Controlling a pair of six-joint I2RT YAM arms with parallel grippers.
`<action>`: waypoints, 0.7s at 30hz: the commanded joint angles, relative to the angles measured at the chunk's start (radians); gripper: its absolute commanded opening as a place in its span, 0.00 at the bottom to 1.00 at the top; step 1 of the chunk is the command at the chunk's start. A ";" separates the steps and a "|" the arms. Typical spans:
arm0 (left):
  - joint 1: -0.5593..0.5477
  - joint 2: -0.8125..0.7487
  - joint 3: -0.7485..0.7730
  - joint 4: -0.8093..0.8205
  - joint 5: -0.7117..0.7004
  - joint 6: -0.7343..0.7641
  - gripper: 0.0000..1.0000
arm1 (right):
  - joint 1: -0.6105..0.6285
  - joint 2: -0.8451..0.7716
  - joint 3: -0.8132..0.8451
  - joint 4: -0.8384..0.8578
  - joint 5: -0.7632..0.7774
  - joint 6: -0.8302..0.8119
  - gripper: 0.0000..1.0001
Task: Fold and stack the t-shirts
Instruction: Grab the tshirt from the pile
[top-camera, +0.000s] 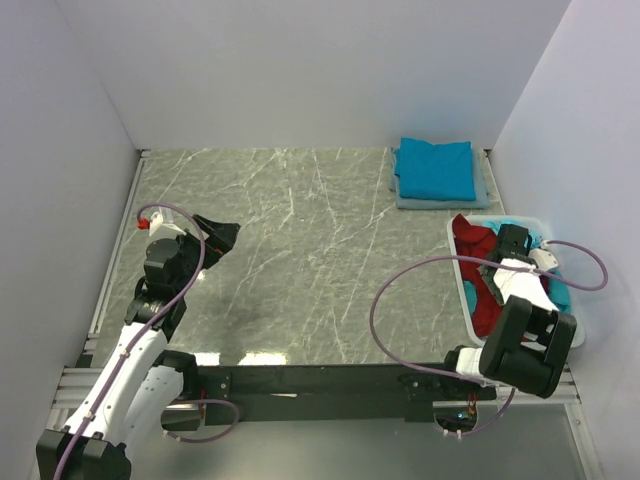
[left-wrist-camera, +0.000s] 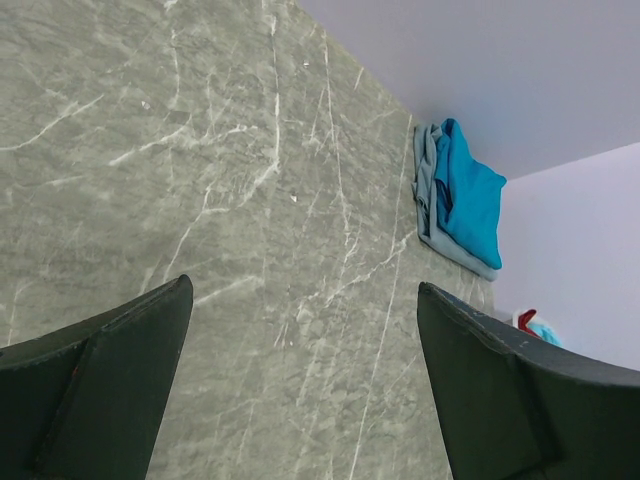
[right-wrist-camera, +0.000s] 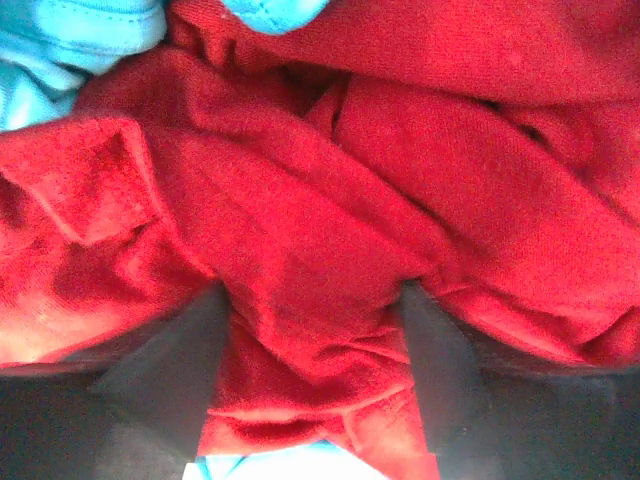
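A crumpled deep red t-shirt (top-camera: 474, 243) lies in the white mesh basket (top-camera: 461, 272) at the right, with teal-blue t-shirts (top-camera: 559, 296) bunched beside it. My right gripper (top-camera: 509, 247) is down in the basket. In the right wrist view it (right-wrist-camera: 312, 320) is open, its fingers pressed into the red t-shirt (right-wrist-camera: 330, 200), a fold of red cloth between them; teal cloth (right-wrist-camera: 70, 40) shows at the top left. Folded teal t-shirts (top-camera: 437, 170) are stacked at the far right of the table. My left gripper (top-camera: 222, 235) is open and empty above the table's left side (left-wrist-camera: 305, 330).
The grey marble table (top-camera: 300, 250) is walled in white on three sides. The folded stack (left-wrist-camera: 470, 200) and a bit of the basket (left-wrist-camera: 530, 322) show in the left wrist view. A metal rail (top-camera: 115, 270) runs along the table's left edge.
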 joint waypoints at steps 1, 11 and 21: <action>0.000 -0.006 0.034 0.014 -0.015 0.017 0.99 | -0.007 0.047 0.028 0.061 0.014 0.011 0.62; 0.002 0.005 0.043 0.011 -0.010 0.020 0.99 | -0.007 -0.189 0.078 0.029 -0.005 -0.044 0.00; 0.002 -0.011 0.031 0.009 -0.021 0.014 1.00 | -0.005 -0.456 0.283 -0.092 -0.118 -0.152 0.00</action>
